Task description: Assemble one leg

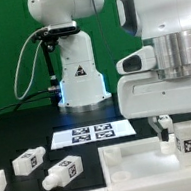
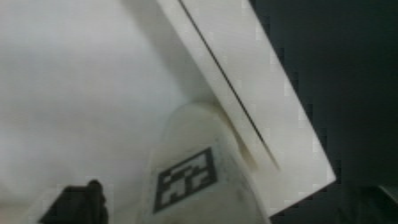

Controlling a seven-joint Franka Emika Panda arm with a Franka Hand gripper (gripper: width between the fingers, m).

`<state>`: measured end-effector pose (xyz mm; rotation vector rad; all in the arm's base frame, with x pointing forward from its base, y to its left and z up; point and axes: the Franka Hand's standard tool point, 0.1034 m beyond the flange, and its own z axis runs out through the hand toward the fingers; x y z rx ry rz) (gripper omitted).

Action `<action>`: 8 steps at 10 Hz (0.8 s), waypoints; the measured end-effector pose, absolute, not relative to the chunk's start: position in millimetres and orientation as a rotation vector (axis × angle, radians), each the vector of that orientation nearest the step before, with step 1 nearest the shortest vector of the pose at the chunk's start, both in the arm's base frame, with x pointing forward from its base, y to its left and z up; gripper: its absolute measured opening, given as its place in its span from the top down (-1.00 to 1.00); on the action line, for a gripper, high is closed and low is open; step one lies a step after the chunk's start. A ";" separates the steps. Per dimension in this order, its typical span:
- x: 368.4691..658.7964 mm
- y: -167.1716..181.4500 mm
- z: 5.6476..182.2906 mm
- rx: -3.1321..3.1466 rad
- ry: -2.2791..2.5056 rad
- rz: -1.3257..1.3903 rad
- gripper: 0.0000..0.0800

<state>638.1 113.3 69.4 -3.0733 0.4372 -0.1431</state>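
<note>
Gripper [image 1: 168, 123] low at the exterior view's right, hanging under the big white arm housing that fills that side of the frame. Fingertips sit beside a tagged leg [image 1: 188, 140] — white blocky peg, standing upright w/ its black-and-white tag facing the camera. Leg sits at the corner of the large flat white square part [image 1: 138, 172], which spreads out below and toward the exterior view's left of the gripper. The fingers are spread, but can't tell whether they touch the leg; the view is too small and the housing crowds it.

Wrist view: very close, blurred. Tagged white leg [image 2: 192, 170] fills the lower middle, tag pattern readable as dark squares. Long white raised edge [image 2: 231, 90] runs diagonally past it, black table [image 2: 347, 80] beyond. Dark finger tip [image 2: 75, 203] shows at the frame corner, beside the leg — contact not clear.

Well apart from the gripper, toward the exterior view's left: two more legs lying on the black table. One [image 1: 58, 172] near the flat part's edge, another [image 1: 31, 160] farther out; both on their sides, tags showing. White block [image 1: 1, 183] cut off at the frame edge beyond them.

Behind the gripper's work area, marker board [image 1: 90, 134] lies flat on the table w/ several tags. Robot base [image 1: 77, 71] stands behind that, cables looping at its side, green backdrop behind.
</note>
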 end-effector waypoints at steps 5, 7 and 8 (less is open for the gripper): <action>638.5 110.6 68.5 -3.077 0.413 -0.142 0.30; 638.3 110.8 68.1 -3.025 0.660 -0.135 0.29; 638.3 110.7 68.1 -3.002 0.746 -0.133 0.29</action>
